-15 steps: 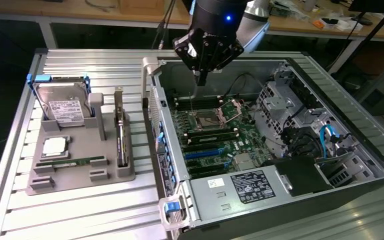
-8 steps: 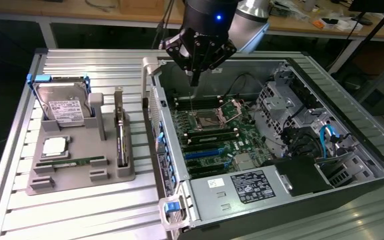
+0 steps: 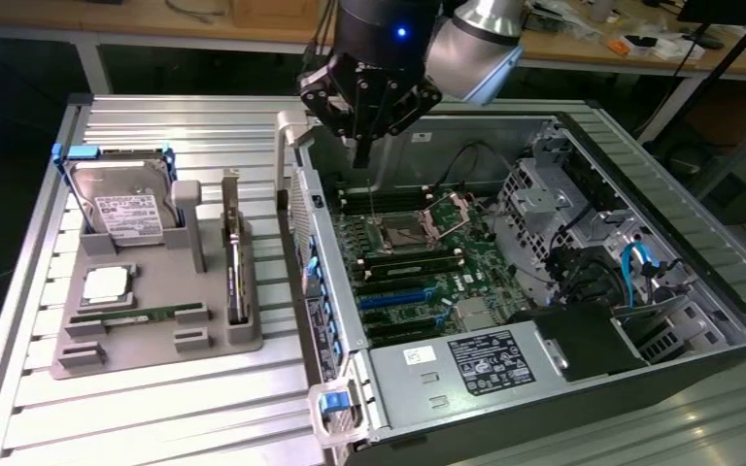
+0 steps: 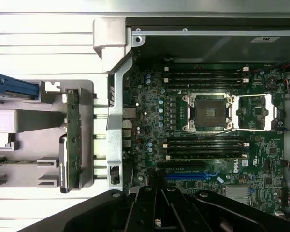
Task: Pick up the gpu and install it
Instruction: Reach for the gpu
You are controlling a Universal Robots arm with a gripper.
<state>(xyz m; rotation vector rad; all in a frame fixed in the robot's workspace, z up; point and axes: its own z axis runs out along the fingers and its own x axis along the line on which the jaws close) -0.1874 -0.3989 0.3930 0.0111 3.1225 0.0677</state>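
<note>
Black gpu (image 3: 233, 264) stands on edge in the grey holder (image 3: 152, 340), well apart from the gripper (image 3: 362, 153), to the exterior view's left; gripper closed and empty over the motherboard (image 3: 406, 277); gpu looks light, stiff, fragile, so pinch its top edge mid-length.

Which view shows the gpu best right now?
Wrist view: the gpu is seen from above along its whole length, standing on edge in the gray holder, with nothing covering it. In the exterior view the gpu is just a thin dark strip, upright in that holder.
</note>
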